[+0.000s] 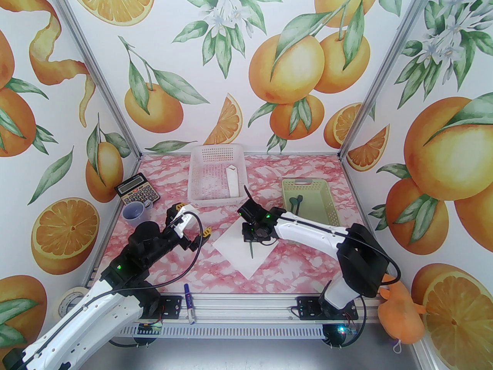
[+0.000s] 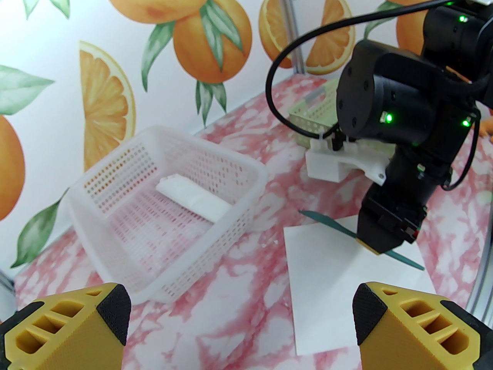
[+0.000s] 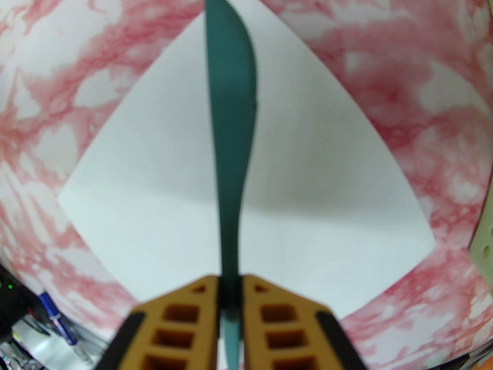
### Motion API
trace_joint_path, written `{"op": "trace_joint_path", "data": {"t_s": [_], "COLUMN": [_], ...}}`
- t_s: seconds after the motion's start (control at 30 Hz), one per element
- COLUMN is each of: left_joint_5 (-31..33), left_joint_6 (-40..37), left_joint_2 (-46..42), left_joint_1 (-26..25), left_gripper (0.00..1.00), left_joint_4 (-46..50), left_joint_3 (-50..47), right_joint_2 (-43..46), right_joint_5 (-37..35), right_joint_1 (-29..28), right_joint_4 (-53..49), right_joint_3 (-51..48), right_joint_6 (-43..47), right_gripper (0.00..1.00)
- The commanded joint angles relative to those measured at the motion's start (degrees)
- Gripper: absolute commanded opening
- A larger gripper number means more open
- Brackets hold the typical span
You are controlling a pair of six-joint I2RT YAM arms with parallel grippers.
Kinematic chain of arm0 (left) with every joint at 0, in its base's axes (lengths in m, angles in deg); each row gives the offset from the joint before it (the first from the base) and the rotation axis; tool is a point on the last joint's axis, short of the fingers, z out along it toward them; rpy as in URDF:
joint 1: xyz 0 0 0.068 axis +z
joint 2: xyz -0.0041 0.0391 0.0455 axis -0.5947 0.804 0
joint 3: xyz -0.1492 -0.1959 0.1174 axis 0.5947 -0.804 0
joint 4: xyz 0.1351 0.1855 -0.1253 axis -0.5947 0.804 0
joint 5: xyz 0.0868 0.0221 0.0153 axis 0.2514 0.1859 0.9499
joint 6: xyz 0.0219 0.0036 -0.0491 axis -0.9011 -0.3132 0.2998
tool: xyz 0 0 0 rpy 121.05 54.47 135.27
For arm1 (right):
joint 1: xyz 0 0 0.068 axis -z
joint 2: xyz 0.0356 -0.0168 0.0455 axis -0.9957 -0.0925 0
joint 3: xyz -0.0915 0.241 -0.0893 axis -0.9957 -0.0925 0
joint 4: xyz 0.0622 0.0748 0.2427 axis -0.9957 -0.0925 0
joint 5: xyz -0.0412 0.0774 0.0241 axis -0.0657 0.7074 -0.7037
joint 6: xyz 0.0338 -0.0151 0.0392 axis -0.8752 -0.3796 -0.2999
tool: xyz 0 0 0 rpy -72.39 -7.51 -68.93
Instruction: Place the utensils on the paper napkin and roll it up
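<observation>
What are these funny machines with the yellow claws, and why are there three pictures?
They are two robot arms bolted to a table. One picture looks down from above; the other two come from little cameras on each arm's wrist. The right gripper pinches a dark green plastic knife over a white paper napkin. The left gripper hangs wide open. Also there: a white basket, a green basket with more cutlery, a calculator, a cup and a marker.

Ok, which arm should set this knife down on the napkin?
Right. The right gripper is shut on the teal knife, blade over the paper napkin. The left gripper is open and empty, off the napkin's left side near the white basket.
</observation>
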Motion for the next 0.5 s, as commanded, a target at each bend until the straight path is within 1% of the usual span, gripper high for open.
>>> {"op": "trace_joint_path", "data": {"t_s": [0.0, 0.07, 0.23, 0.47], "left_joint_5": [2.1, 3.9, 6.1, 5.2], "left_joint_6": [1.4, 2.8, 3.2, 3.0], "left_joint_2": [-0.7, -1.5, -2.8, -2.9], "left_joint_1": [0.1, 0.1, 0.1, 0.1], "left_gripper": [1.0, 1.0, 1.0, 1.0], "left_joint_4": [-4.0, -6.2, -7.2, -5.2], "left_joint_3": [-2.1, -4.4, -6.2, -4.3], "right_joint_2": [-1.1, -2.4, -3.8, -5.8], "right_joint_5": [0.8, 0.8, 0.4, 0.7], "right_joint_1": [-0.8, -1.1, -1.2, -1.4], "right_joint_4": [2.0, 2.2, 2.7, 3.8], "right_joint_3": [-0.5, -0.4, -0.2, 0.6], "right_joint_6": [-1.2, -1.1, -1.0, -1.2], "right_gripper": [0.16, 0.16, 0.16, 0.16]}}
